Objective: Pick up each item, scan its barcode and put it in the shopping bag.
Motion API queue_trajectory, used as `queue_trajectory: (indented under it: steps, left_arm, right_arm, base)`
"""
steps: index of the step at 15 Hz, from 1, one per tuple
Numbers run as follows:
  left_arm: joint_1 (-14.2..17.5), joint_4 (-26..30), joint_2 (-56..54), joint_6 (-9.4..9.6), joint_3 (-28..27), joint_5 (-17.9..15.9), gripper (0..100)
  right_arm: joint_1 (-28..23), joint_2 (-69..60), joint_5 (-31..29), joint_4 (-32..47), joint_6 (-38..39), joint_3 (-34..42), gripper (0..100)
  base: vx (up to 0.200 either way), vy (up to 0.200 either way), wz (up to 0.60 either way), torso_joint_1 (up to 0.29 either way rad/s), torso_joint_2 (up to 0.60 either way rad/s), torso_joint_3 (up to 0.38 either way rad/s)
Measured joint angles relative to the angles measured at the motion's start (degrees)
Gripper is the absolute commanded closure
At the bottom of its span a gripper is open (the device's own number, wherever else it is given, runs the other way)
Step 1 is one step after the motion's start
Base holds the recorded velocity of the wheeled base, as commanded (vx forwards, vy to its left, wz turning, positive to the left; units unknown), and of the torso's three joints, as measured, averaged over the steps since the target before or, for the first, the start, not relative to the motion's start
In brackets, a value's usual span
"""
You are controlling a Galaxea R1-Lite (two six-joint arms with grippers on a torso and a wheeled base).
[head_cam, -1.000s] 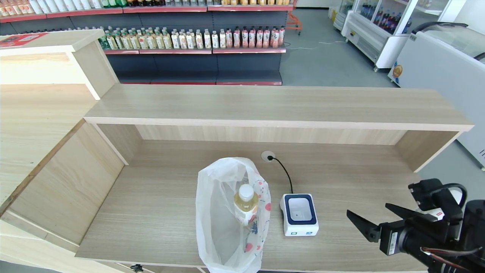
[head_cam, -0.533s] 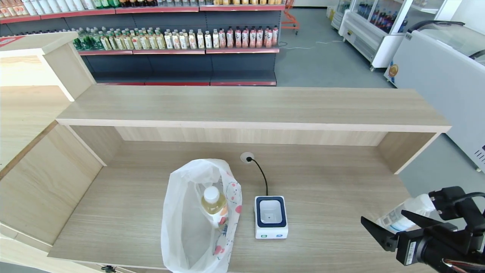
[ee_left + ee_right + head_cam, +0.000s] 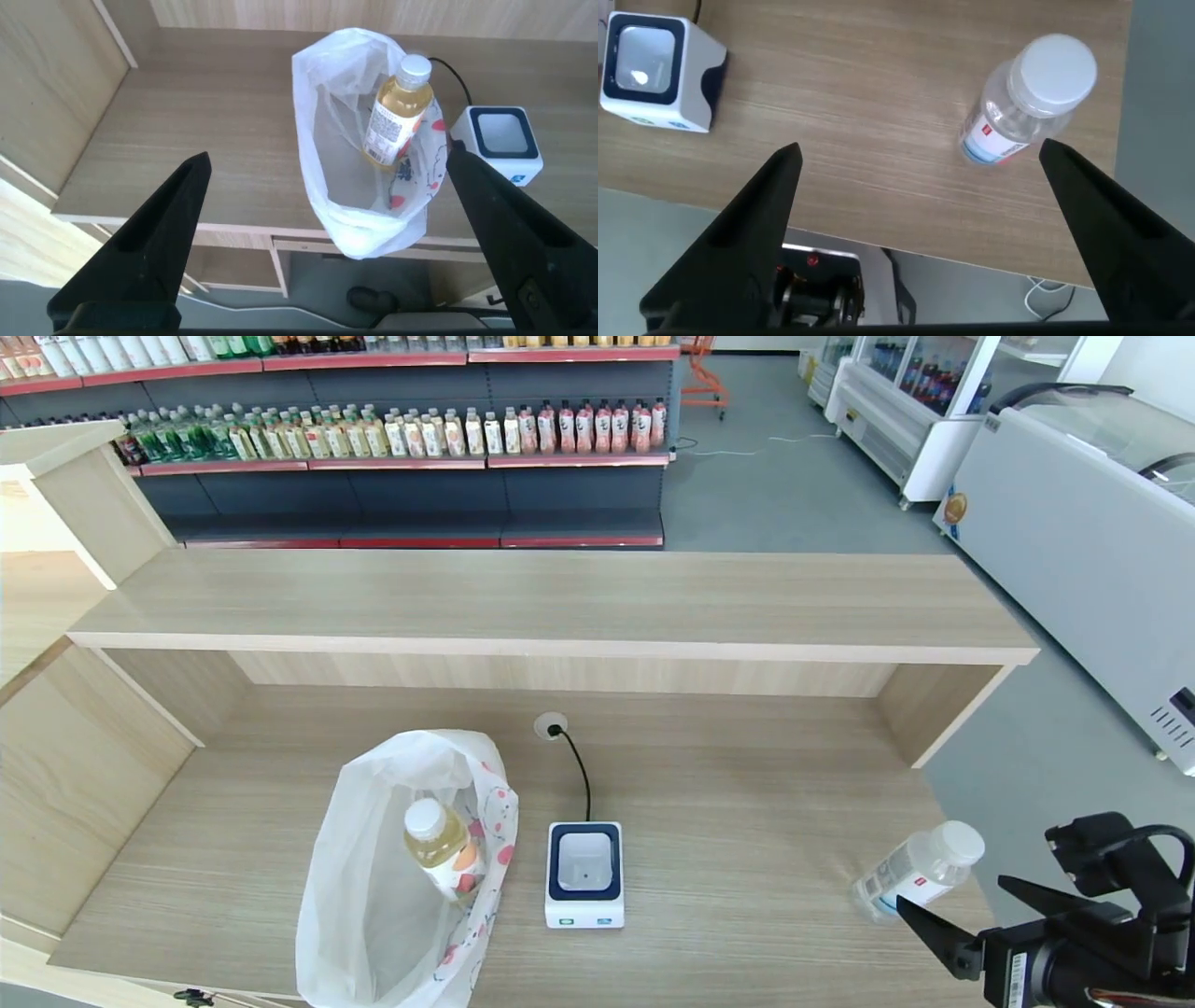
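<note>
Head view: a pale wooden bench carries three things. A white shopping bag stands open at the left. Inside it a yellow drink bottle leans, its long axis tilted and its white cap pointing up and away from the robot. Just right of the bag, apart from it, sits a white and blue scanner, window up, with a black cable running back to a hole in the bench. Well to the right, near the bench's right edge, a clear water bottle appears to stand on its base, long axis upright, white cap on top. The right end effector hangs just in front of it, fingers spread wide, holding nothing.

Since half a second ago the whole picture has slid left as the camera turned. The water bottle, then partly covered by the right end effector, now shows clear of it.

Left wrist view: the left end effector is released, fingers far apart, above the bench's front edge. The bag, the leaning drink bottle and the scanner lie beyond it.

Right wrist view: between the spread fingers lies bare bench. The water bottle has its cap toward the camera, and the scanner sits well apart from it.
</note>
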Motion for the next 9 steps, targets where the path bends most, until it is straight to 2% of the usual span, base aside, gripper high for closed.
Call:
queue_trajectory:
  steps: [4, 6, 9]
  left_arm:
    - [-0.1, 0.0, 0.0, -0.06, 0.0, 0.0, 0]
    - [-0.1, 0.0, 0.0, -0.05, 0.0, 0.0, 0]
    - [-0.1, 0.0, 0.0, -0.02, 0.0, 0.0, 0]
  right_arm:
    - [-0.1, -0.1, -0.5, 1.8, -0.8, 0.0, 0]
    - [-0.7, 0.0, -4.2, 4.0, -2.4, 0.0, 0]
    - [-2.5, 1.3, -7.5, 5.2, -3.0, 0.0, 0]
  base:
    - [-0.2, 0.0, 0.0, 0.004, 0.0, 0.004]
    - [-0.2, 0.0, 0.0, 0.012, 0.01, -0.007]
    - [0.0, 0.0, 0.0, 0.0, 0.0, 0.0]
